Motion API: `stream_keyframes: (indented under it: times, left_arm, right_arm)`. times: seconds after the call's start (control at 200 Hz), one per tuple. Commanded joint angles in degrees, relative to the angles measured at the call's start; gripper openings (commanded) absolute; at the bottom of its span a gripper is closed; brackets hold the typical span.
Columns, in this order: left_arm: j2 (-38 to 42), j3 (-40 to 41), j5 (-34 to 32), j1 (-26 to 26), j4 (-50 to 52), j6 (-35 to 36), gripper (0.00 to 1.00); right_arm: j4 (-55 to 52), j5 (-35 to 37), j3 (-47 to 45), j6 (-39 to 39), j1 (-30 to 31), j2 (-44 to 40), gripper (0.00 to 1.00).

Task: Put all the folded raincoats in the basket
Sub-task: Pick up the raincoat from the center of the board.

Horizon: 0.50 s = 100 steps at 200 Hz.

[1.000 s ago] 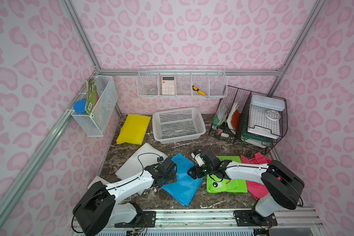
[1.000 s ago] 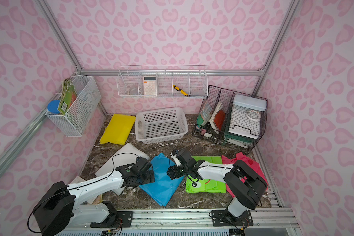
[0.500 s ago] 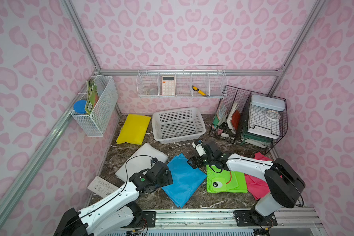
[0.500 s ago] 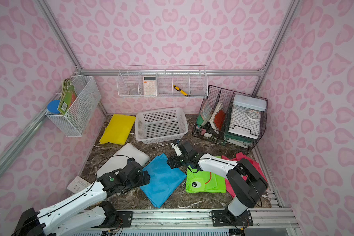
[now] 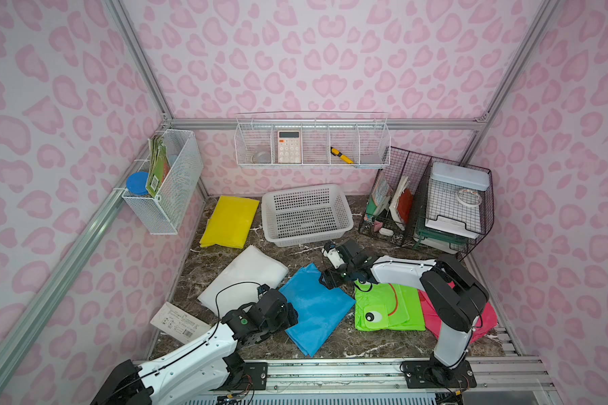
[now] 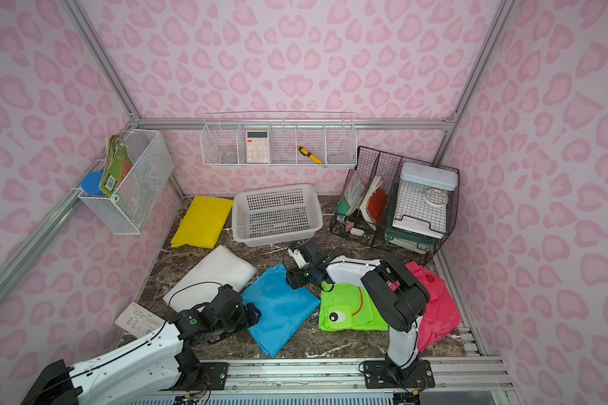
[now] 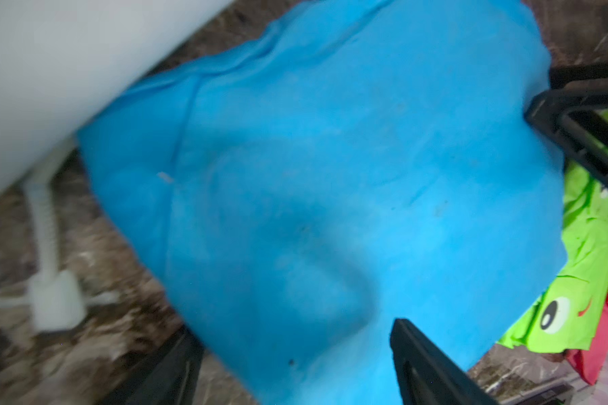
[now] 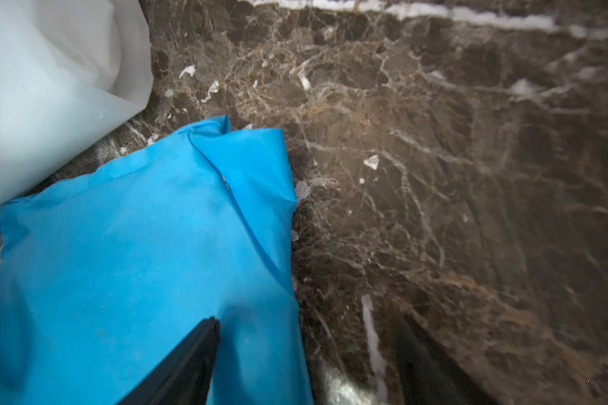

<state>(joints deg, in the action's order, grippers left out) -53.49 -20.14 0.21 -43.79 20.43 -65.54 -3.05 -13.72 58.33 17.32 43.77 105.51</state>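
The white slotted basket (image 5: 306, 239) (image 6: 278, 239) stands empty at the back of the marble table. A folded blue raincoat (image 5: 316, 308) (image 6: 281, 308) lies flat in front of it. My left gripper (image 5: 290, 315) (image 6: 255, 314) is low at the raincoat's left edge. In the left wrist view this gripper (image 7: 295, 350) is open, its jaws either side of the blue raincoat's (image 7: 330, 175) edge. My right gripper (image 5: 325, 280) (image 6: 290, 280) sits at its far right corner. In the right wrist view it (image 8: 306, 336) is open astride the blue raincoat's (image 8: 137, 263) edge.
A yellow raincoat (image 5: 230, 221) lies left of the basket and a white one (image 5: 246, 277) lies beside the blue. Green frog (image 5: 386, 308) and pink (image 5: 485, 315) raincoats lie under the right arm. Black wire file holders (image 5: 425, 203) stand back right. A paper card (image 5: 178, 322) lies front left.
My left arm has dropped back toward the front and its gripper now sits at the blue raincoat's left edge. The right gripper has shifted to its far corner. Both jaws have narrowed a little.
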Motion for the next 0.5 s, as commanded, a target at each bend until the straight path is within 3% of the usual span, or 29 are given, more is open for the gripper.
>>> stream_keyframes:
  times: [0.0,0.235,0.495]
  left_arm:
    - [-4.17,0.28,2.98,-0.15,-3.13,-1.14,0.81]
    - [-5.58,-1.38,-0.85,-0.04,1.58,-1.53,0.65]
    - [-4.69,-3.51,-4.19,2.00,4.94,2.62,0.49]
  right_arm:
    - [-1.38,-2.00,-2.44,0.42,0.26,-0.64,0.78]
    - [0.87,-3.29,-8.66,3.01,0.96,-4.42,0.63]
    - [2.17,-3.29,-11.46,5.58,2.31,-8.52,0.44]
